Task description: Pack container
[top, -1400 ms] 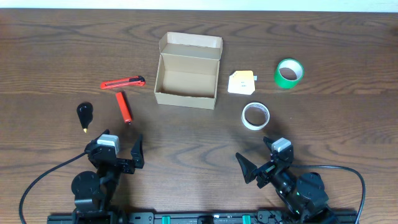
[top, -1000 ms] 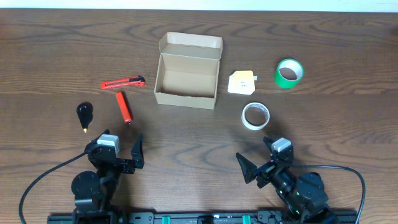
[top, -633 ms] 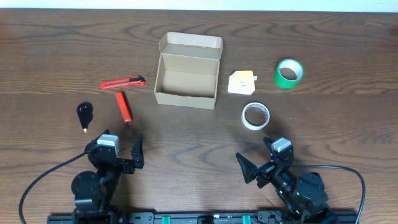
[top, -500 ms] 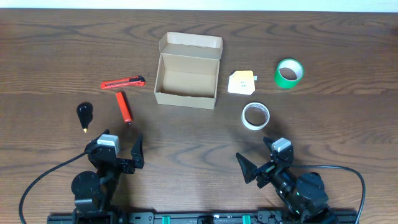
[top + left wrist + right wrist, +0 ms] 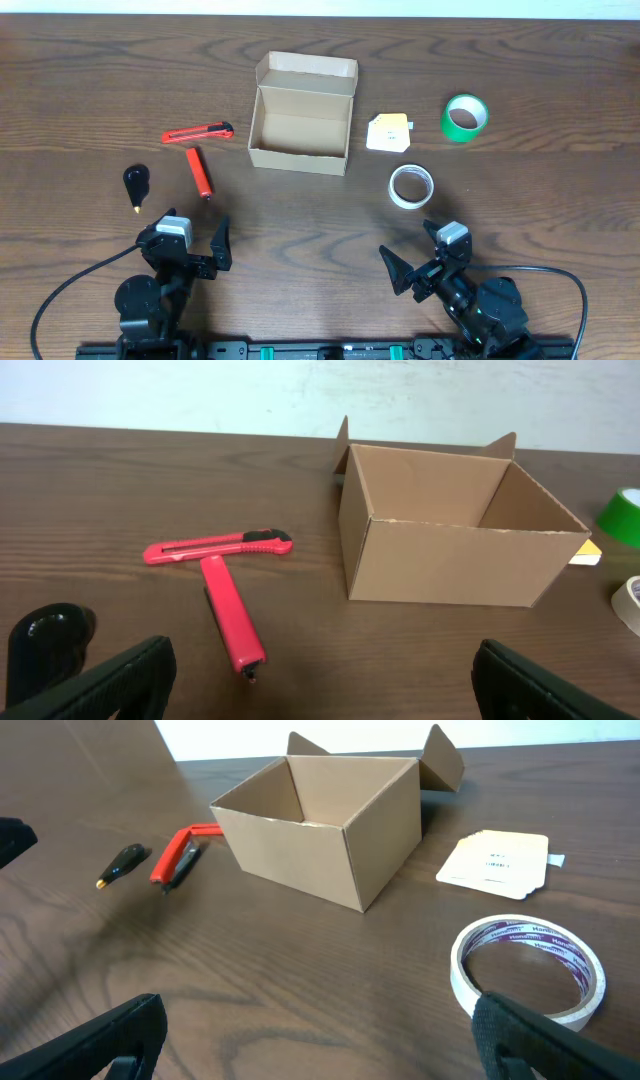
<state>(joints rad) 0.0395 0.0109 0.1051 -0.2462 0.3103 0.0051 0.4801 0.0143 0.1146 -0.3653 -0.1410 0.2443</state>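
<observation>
Overhead, the container sits on the wooden table a little left of centre toward the far edge, its hinged flap lid folded back on the far side and its inside bare. Left of it lies a red box cutter, and just nearer the arms a red marker, the two close but not touching; further left rests a small black piece with a yellow tip. Right of the box lies a pale card packet, beyond it a green tape roll, and nearer the arms a whitish tape roll, all apart from one another. Both arms sit low at the near edge, well apart from every item. The left gripper has its jaws spread wide with nothing between them, facing the box and the red tools. The right gripper is likewise spread wide and holds nothing, the whitish tape roll lying just ahead of its right finger.
</observation>
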